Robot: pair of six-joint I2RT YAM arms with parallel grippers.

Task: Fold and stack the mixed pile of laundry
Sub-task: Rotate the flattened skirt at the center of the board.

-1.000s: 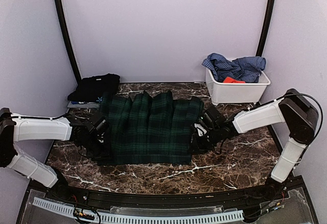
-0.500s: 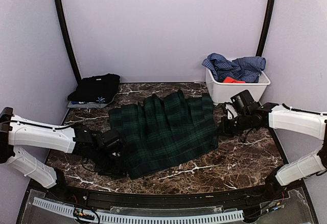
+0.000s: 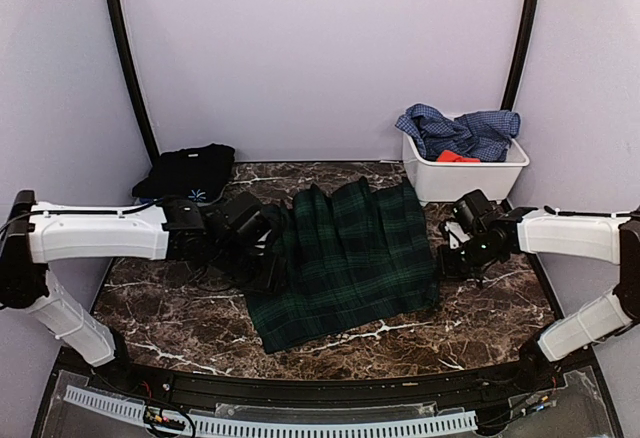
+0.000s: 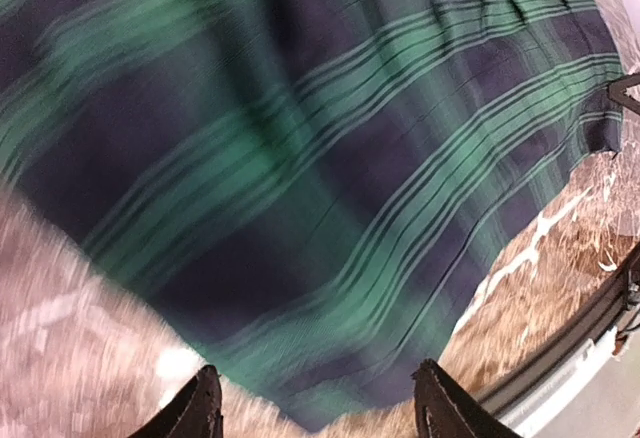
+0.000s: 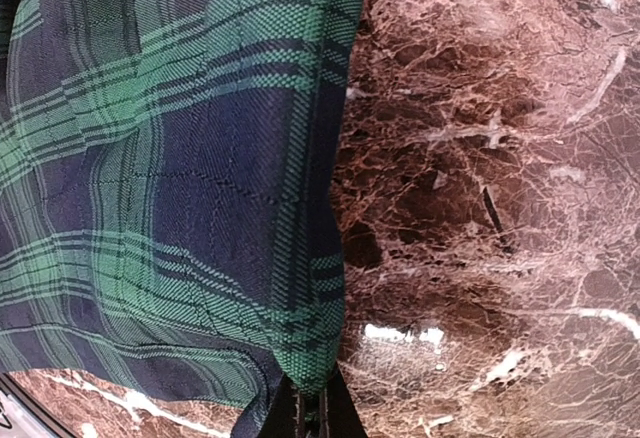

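The plaid garment [image 3: 345, 258] lies mid-table [image 3: 480, 308], skewed, its long axis running near-left to far-right. The right claw [image 5: 308, 408] pinches its right edge. The left claw [image 4: 315, 403] gapes empty. The far-right bin [image 3: 470, 173] holds a blue checked shirt [image 3: 460, 130] and a red-orange piece [image 3: 456, 157].

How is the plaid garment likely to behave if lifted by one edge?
Probably floppy: the plaid garment lies in soft ridges on the table. Pinched only at its edge by the right gripper, it would likely drape and drag.
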